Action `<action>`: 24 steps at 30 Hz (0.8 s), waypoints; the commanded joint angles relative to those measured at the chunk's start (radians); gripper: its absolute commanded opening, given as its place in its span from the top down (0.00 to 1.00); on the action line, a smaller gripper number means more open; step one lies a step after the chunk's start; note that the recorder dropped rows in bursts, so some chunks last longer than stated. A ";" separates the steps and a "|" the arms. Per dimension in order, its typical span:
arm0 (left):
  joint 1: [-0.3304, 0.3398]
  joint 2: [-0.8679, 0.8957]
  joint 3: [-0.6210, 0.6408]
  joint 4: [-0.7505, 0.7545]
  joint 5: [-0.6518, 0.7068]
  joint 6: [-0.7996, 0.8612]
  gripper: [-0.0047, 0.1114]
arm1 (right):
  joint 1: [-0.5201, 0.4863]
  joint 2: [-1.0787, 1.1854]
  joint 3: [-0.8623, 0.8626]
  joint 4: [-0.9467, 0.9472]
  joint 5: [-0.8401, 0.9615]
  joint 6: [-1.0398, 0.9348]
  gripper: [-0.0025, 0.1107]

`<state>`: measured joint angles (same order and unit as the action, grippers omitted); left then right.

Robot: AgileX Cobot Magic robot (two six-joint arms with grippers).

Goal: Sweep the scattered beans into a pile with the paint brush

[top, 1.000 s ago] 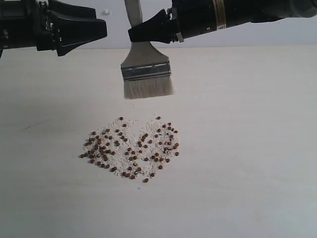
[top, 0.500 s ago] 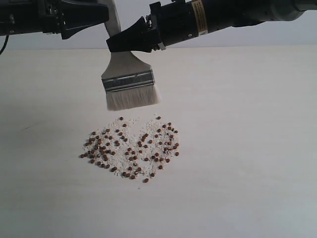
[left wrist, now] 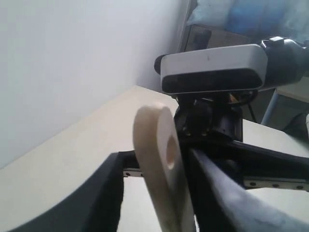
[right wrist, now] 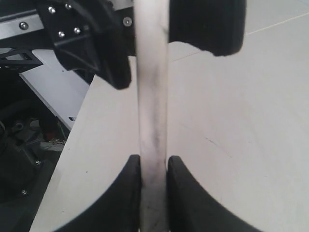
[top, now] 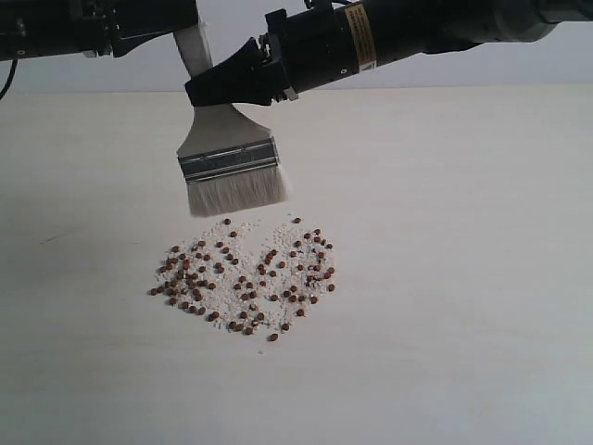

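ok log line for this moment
right gripper: shut on paint brush | left gripper: jaws flank paint brush, grip unclear | beans: scattered, unswept

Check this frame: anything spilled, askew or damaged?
The paint brush hangs tilted in the right gripper. The beans lie spilled among white crumbs on the table. No damage shows.

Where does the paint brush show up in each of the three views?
Exterior: paint brush upper left of centre, bristles above the beans.
Left wrist: its holed handle end, central, between the left fingers.
Right wrist: its handle through the middle, clamped by the right fingers.
Shared landmark: the pale table.
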<state>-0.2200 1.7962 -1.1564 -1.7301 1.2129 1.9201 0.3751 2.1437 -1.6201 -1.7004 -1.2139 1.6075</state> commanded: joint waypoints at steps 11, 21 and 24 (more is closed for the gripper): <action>0.000 -0.001 -0.009 -0.014 0.008 -0.022 0.96 | 0.008 -0.014 -0.005 0.001 -0.007 -0.006 0.98; 0.000 -0.001 -0.009 -0.014 0.008 -0.076 0.96 | 0.008 -0.014 -0.005 0.081 -0.007 -0.010 0.82; 0.000 -0.001 -0.009 -0.014 0.008 -0.093 0.96 | 0.008 -0.014 -0.005 0.102 -0.007 -0.014 0.73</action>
<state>-0.2200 1.7962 -1.1595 -1.7400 1.2498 1.8388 0.3809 2.1437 -1.6201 -1.6693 -1.2053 1.5966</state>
